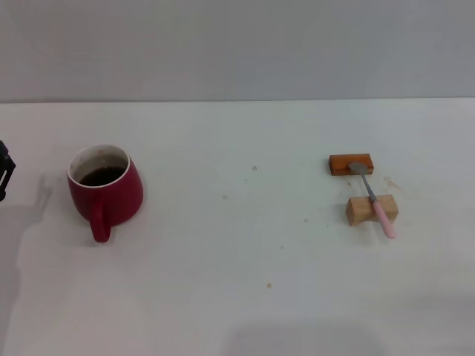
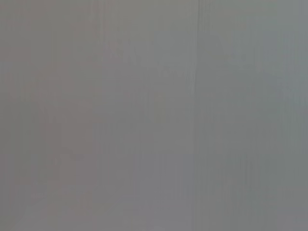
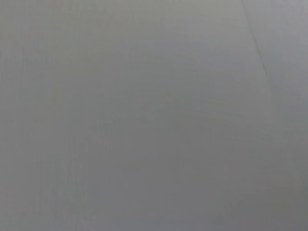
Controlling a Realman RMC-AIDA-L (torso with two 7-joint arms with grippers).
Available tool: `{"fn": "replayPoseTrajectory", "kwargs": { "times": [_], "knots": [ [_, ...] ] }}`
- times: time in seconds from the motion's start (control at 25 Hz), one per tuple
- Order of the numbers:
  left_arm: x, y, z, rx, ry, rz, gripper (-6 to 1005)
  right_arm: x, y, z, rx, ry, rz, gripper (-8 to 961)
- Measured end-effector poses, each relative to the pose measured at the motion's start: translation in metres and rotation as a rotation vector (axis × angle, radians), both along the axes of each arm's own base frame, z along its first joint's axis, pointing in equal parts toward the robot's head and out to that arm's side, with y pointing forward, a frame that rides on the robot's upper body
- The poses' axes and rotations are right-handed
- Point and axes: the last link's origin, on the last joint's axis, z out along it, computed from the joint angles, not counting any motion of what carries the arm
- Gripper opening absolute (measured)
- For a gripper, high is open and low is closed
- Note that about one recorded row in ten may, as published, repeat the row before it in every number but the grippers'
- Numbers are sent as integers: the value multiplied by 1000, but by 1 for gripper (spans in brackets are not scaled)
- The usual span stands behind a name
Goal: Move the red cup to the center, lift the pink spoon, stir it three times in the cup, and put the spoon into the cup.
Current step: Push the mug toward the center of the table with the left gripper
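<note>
The red cup (image 1: 105,190) stands upright at the left of the white table, with dark liquid inside and its handle toward me. The pink spoon (image 1: 375,199) lies at the right, its grey bowl resting on an orange-brown block (image 1: 351,164) and its pink handle across a light wooden block (image 1: 371,211). My left gripper (image 1: 4,172) shows only as a dark edge at the far left of the head view, apart from the cup. My right gripper is out of view. Both wrist views show only a plain grey surface.
The white table (image 1: 245,245) runs to a grey wall at the back. A few small specks mark the tabletop near the middle.
</note>
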Motion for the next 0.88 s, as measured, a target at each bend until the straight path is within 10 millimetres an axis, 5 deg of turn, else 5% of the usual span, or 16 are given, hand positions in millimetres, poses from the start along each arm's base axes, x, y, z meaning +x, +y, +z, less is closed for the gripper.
{"fn": "replayPoseTrajectory", "kwargs": {
  "times": [0.6,0.88],
  "knots": [
    [1,6,-9,-63,133,23,843,0,-2,1,7,-4,4,558],
    [0,7,-11,-79,138,35,672,-1,-4,1,12,-6,6,558]
  ]
}}
